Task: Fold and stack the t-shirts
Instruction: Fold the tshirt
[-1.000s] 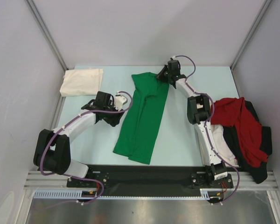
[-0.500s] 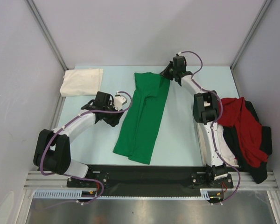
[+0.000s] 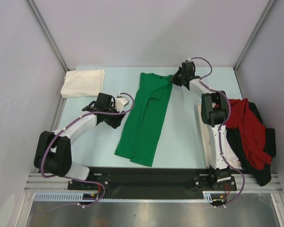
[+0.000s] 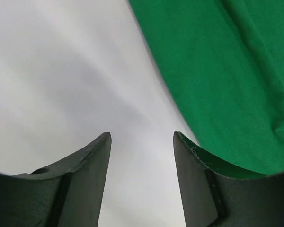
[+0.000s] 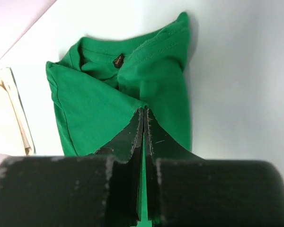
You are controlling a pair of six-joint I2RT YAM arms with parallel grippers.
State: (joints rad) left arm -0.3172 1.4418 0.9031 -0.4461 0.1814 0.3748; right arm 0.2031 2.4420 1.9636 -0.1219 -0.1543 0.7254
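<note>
My right claw point(image 5: 143, 111) is pinched tight on a corner of the green t-shirt point(image 3: 146, 123), which trails from it toward the bases. My left claw point(image 4: 142, 137) hangs partly open and empty over the counter point(image 4: 61, 71), with the shirt's edge just to its right.

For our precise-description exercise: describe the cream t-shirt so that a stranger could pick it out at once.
Start at the pale table and go to its far left corner. The cream t-shirt lies there, apart from the green t-shirt. It alone is pale and folded into a compact rectangle.
</note>
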